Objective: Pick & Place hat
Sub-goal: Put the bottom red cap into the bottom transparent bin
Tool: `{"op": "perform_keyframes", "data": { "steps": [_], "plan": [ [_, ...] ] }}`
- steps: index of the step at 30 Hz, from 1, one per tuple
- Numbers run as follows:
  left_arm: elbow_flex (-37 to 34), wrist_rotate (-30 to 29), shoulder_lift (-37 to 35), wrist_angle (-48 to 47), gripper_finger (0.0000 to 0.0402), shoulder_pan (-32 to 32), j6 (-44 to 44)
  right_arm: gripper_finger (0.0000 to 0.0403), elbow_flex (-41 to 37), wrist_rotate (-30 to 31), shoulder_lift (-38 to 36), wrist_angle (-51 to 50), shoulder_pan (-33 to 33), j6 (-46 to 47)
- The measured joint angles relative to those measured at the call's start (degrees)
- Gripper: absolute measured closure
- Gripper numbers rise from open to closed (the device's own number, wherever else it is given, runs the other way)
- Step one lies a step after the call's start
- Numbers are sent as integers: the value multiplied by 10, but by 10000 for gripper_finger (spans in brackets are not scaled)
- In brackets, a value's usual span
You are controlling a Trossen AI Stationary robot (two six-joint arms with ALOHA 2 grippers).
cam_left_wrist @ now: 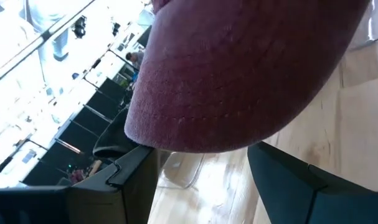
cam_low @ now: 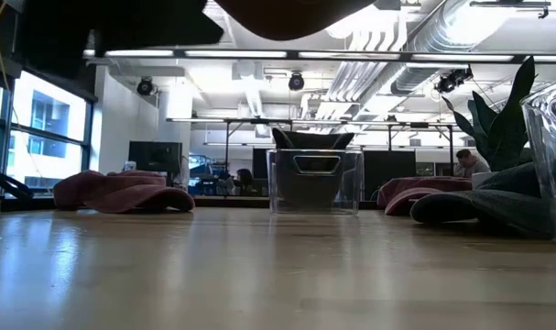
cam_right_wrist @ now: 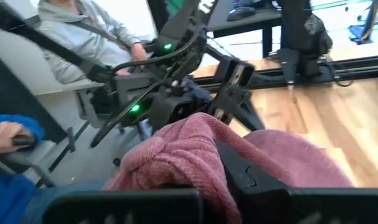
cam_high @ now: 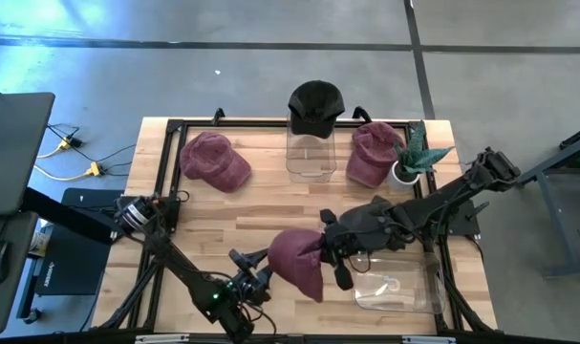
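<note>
You are carrying the maroon cap (cam_high: pixel 299 263) clear of the table, just beside the empty clear bin (cam_high: pixel 397 287), which sits at the front edge. The right gripper (cam_high: pixel 330 250) is clamping bunched crown fabric, as its wrist view shows. The left gripper (cam_high: pixel 254 272) is sitting just beyond the cap from the bin, its fingers (cam_left_wrist: pixel 301 180) spread apart under the brim and grasping nothing. Keep that pinch firm and hold the cap out to the left gripper before letting go. Move the left gripper onto the brim and close it to take the cap.
</note>
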Motion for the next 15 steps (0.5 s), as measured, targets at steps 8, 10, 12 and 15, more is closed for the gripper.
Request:
{"op": "perform_keyframes", "data": {
  "steps": [8,10,12,15],
  "plan": [
    [0,-14,0,32,167,-6,0,400,0,9,0,-1,24,26],
    [0,-14,0,42,167,-6,0,401,0,10,0,-1,28,28],
    [0,-15,0,53,167,-7,0,400,0,9,0,-9,29,36],
    [0,-17,0,58,167,-7,0,399,0,11,-1,-25,32,48]
  ]
}}
